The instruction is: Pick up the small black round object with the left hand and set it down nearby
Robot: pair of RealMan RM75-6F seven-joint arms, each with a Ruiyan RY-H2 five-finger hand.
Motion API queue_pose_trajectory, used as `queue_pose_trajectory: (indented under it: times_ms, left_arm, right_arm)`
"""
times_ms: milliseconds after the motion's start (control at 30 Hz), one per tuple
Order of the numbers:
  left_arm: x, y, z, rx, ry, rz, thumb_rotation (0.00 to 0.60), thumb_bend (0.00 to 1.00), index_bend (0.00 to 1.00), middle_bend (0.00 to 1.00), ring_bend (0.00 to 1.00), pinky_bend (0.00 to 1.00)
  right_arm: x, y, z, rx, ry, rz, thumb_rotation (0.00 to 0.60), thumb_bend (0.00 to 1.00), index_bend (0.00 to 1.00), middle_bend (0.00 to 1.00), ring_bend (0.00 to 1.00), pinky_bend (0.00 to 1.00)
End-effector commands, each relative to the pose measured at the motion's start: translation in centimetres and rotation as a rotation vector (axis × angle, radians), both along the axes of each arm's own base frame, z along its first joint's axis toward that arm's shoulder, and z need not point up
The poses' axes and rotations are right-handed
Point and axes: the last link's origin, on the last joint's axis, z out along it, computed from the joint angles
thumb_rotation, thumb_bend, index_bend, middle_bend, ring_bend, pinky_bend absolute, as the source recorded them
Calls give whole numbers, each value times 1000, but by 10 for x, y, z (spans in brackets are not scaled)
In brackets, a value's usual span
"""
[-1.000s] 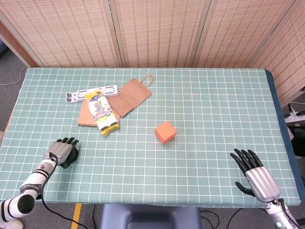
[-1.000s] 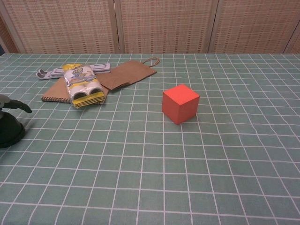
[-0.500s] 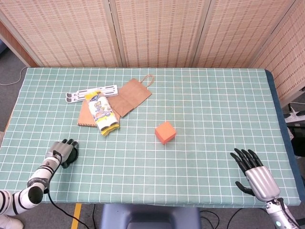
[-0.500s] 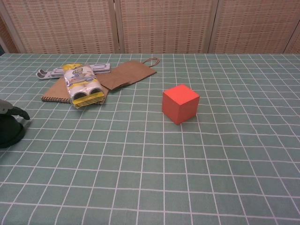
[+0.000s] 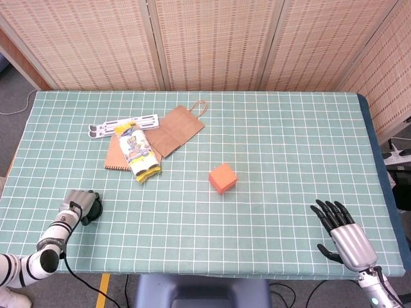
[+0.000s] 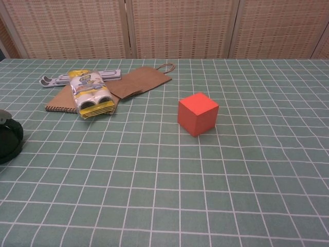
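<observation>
**Head view: left hand on black round object, near-left desk corner**

Left hand (image 5: 76, 204) over small black round object (image 5: 93, 208) at near-left of desk (image 5: 270, 160); fingers curled at it, grip unclear, cannot tell. Object low on desk in chest view (image 6: 9, 141). Right hand (image 5: 343, 237) at near-right edge, fingers apart, empty. Red cube (image 5: 223, 178) mid-desk. Yellow packet (image 5: 138, 153) on spiral notebook (image 5: 173, 130), well apart from object.
</observation>
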Motion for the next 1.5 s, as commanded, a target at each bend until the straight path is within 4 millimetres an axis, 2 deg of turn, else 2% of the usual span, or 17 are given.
queue_pose_trajectory:
  times_ms: [33,167,300,433,567,733,867,967,1133,1200,1400,1500]
  left_arm:
    - [-3,-2,1,9,-1,-7,600,351,314,304,326,551]
    - [-6,-1,1,20,-3,-13,600,352,354,350,380,627]
    - [-6,1,3,46,-17,-28,600,355,430,478,509,747]
    - [-5,-3,6,72,-83,-54,600,362,461,513,541,769]
    - [-2,-8,9,78,-226,-60,600,362,427,503,543,773]
    - [2,-10,20,136,-505,-29,600,362,390,482,538,763]
    - [4,-4,29,172,-679,-22,600,361,389,484,536,770]
    - [10,0,32,229,-886,-6,600,364,398,499,537,773]
    - [9,2,43,287,-1327,178,600,366,391,500,536,774]
    - [3,7,51,287,-1392,204,600,366,405,502,540,783]
    - [-15,10,53,234,-1286,212,600,366,424,522,552,795]
    - [-25,8,49,132,-1043,204,600,375,435,524,552,794]
  right_arm:
    - [0,0,0,0,-1,0,600,175,0,0,0,0]
    - [0,0,0,2,1,-2,600,176,0,0,0,0]
    - [0,1,0,0,1,-1,600,175,0,0,0,0]
    - [0,1,0,-1,0,-1,600,176,0,0,0,0]
    - [0,1,0,1,-5,-2,600,176,0,0,0,0]
    - [1,0,0,2,-15,2,600,176,0,0,0,0]
    - [2,1,1,-3,-32,11,600,175,0,0,0,0]
    - [1,1,1,-5,-34,6,600,176,0,0,0,0]
    - [3,1,1,-9,-51,19,600,175,0,0,0,0]
    - [2,1,0,-4,-48,18,600,175,0,0,0,0]
    - [3,2,0,-6,-45,20,600,176,0,0,0,0]
    - [2,2,-1,1,-36,20,600,176,0,0,0,0]
